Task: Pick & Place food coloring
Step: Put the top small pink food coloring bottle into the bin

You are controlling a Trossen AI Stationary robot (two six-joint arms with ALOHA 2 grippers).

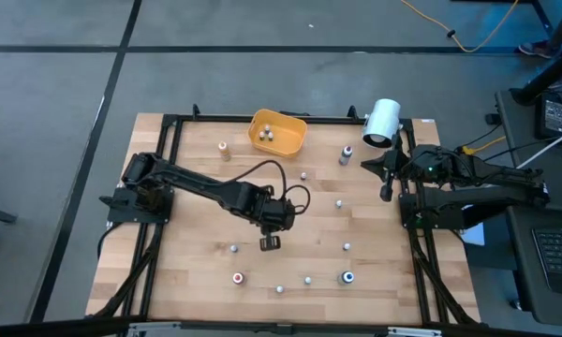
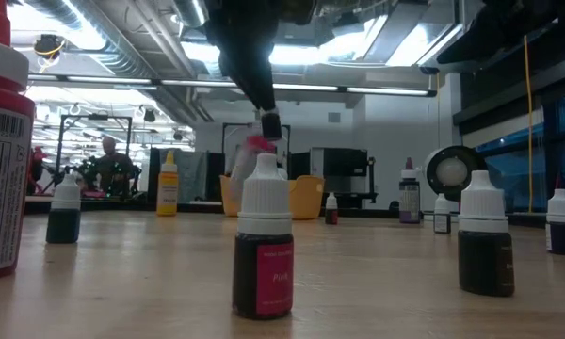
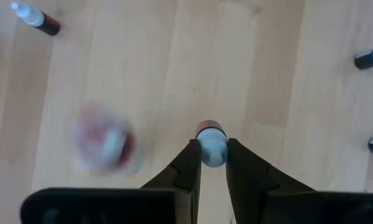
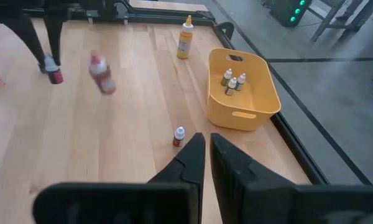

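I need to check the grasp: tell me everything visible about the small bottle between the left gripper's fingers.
The small bottle has a pale cap and a dark reddish body. It sits between the left gripper's two dark fingers, which are closed on its cap, over the wooden table. It is lifted off the wood. No other bottle touches it.

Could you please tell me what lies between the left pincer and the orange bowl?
In the high view, only the left arm's wrist and its looped black cable cross that stretch from left pincer to orange bowl; a tilted red-and-white bottle is there, hidden under the wrist.
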